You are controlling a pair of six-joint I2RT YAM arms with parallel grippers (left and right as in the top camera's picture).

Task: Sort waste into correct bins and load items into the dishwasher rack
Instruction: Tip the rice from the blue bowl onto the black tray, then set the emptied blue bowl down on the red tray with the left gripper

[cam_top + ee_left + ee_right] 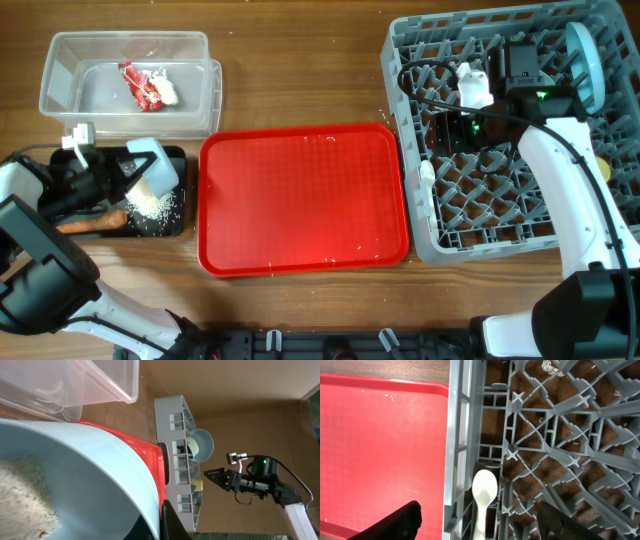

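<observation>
Nearest the robot on its left, the black tray [178, 225] holds two kinds of waste. The carrot-like piece [95, 220] lies along the tray's near edge. Its long axis runs left to right, and its right end rises slightly toward the heap of rice [152, 205]. Over that heap the left gripper [120, 172] is clamped on the rim of the whitish-blue bowl [155, 165]. The bowl is tipped on its side above the tray, and the left wrist view shows rice lying inside it.

Just right of the black tray sits the red tray [300, 200], flat on the table [300, 60], with only a few stray white grains on it.

Further right is the grey rack [470, 225]. The white spoon [484, 494] lies in a cell against the rack's left wall, its long axis along that wall — bowl end toward the far side, handle toward the robot. The right gripper [479, 510] hangs directly above it, jaws spread wide to either side of the spoon and touching nothing. The yellow cup [603, 160] shows at the rack's right side, mostly hidden by the arm. In the far right corner the light-blue plate [585, 55] stands on edge between the pegs.

Farthest away on the left, the clear tub [60, 70] holds the red wrapper [143, 88], crumpled, with a white scrap [168, 93] touching it.
</observation>
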